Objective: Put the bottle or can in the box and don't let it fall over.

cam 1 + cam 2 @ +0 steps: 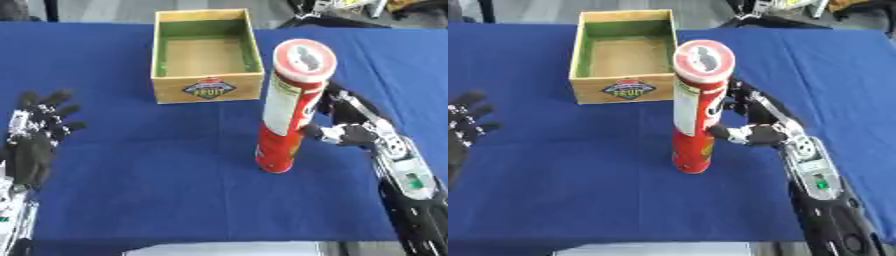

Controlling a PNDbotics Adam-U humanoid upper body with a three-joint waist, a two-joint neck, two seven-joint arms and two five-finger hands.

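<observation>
Left eye view shows a tall red tube can (289, 107) standing on blue cloth (157, 165), near the wooden box (207, 55). Right hand (350, 127) is open against its side; left hand (39, 135) rests open.

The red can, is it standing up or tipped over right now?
Upright. The red can stands on its base on the blue table, lid on top, right hand against its side.

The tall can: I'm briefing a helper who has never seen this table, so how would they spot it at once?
On the blue tablecloth, look just in front of the open wooden box with green inner walls, toward its right corner. There stands the tall red and white cylindrical can with a red-rimmed lid, upright, with the fingers of the right hand at its side. It is the tallest thing there.
</observation>
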